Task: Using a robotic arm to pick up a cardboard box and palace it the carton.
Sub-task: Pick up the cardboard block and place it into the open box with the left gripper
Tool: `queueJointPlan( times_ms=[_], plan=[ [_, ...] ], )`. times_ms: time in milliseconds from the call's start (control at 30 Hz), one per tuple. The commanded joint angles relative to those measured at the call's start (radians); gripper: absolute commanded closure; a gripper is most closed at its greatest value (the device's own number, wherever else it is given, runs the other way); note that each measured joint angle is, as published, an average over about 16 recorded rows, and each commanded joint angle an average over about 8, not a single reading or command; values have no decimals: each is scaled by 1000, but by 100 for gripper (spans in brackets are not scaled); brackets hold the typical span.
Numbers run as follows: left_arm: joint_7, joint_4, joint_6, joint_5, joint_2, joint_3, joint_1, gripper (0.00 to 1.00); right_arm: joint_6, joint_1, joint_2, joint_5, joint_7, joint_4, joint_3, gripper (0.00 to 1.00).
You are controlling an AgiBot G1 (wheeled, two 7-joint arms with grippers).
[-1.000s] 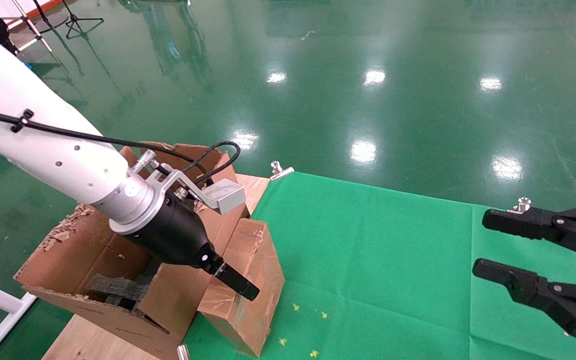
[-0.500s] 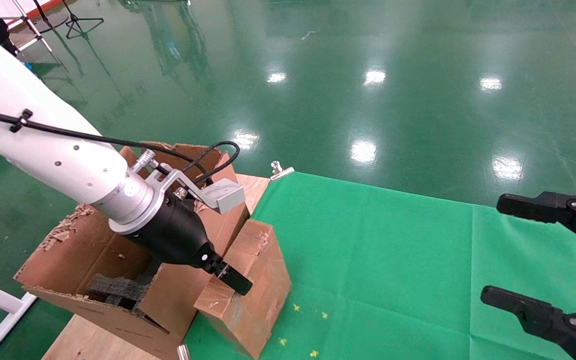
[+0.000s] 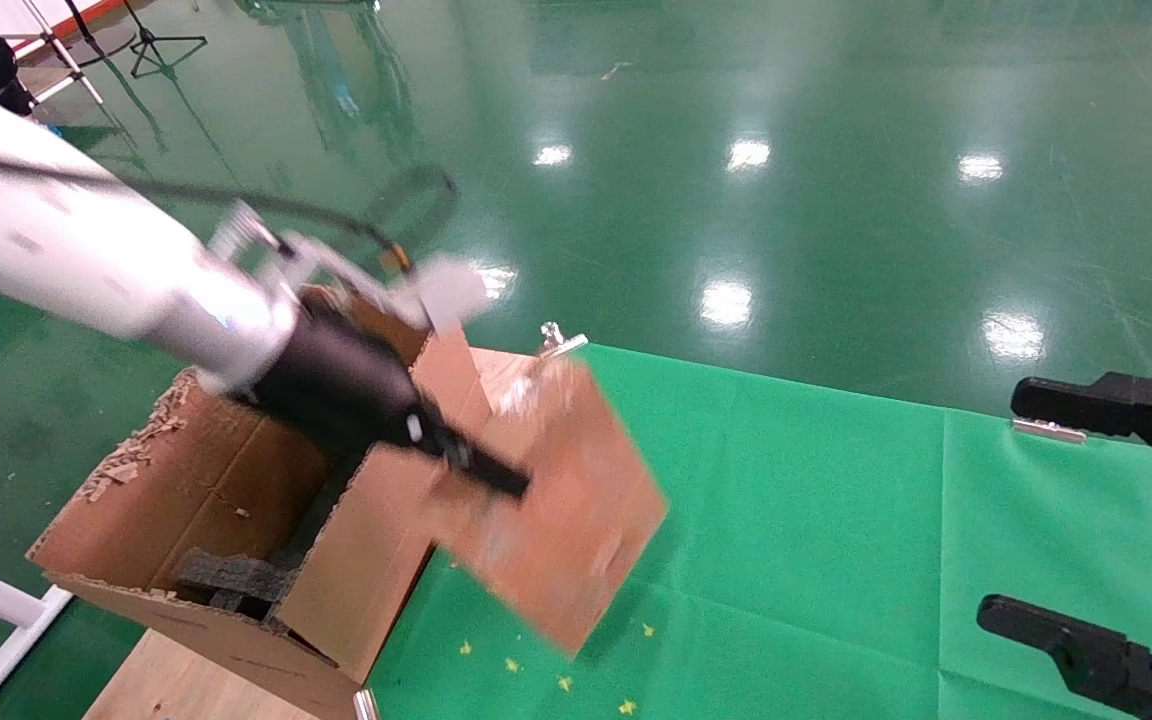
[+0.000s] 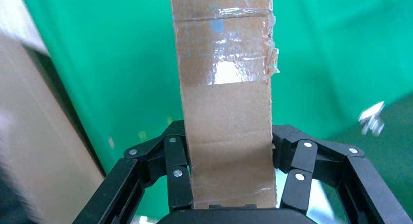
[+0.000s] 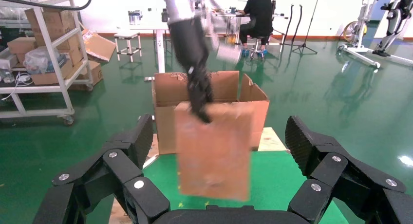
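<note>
The small flat cardboard box (image 3: pixel 566 520) hangs in the air, tilted, above the green cloth, just right of the carton (image 3: pixel 206 480). My left gripper (image 3: pixel 506 485), on the white and silver robotic arm (image 3: pixel 116 280), is shut on the box's upper edge. In the left wrist view both fingers press the taped cardboard box (image 4: pixel 226 112) from either side at the left gripper (image 4: pixel 229 136). My right gripper (image 3: pixel 1046 510) stays open at the far right, apart from the box. From the right wrist view, the cardboard box (image 5: pixel 214 151) hangs in front of the carton (image 5: pixel 165 117), beyond the open right gripper (image 5: pixel 221 131).
Black foam blocks (image 3: pixel 236 575) lie inside the carton, whose flaps are torn. A green cloth (image 3: pixel 836 500) covers the table, held by metal clips (image 3: pixel 561 340) at its far edge. Bare wood (image 3: pixel 186 690) shows under the carton. Shiny green floor lies beyond.
My left gripper has lifted the cardboard box off the cloth, up and slightly right, tilting it. The right gripper has opened wider.
</note>
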State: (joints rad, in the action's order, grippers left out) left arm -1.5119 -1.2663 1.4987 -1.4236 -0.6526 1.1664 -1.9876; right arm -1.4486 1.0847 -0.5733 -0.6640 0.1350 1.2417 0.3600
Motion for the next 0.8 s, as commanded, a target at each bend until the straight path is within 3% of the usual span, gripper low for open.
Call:
queueJointPlan(
  times_ms=[33,367,600,800],
  plan=[
    [19,13,-21,28,25,-30,-22,100,0,0,0,0,0,0,0,0],
    [212,228,17,-35,78,-108,-235,100,0,0,0,0,0,0,0,0],
    [346,354,58,-191,115,-76,-340,100,0,0,0,0,0,0,0,0],
    [458,446,68,-274,155,-28,-357,100,0,0,0,0,0,0,0,0]
  ],
)
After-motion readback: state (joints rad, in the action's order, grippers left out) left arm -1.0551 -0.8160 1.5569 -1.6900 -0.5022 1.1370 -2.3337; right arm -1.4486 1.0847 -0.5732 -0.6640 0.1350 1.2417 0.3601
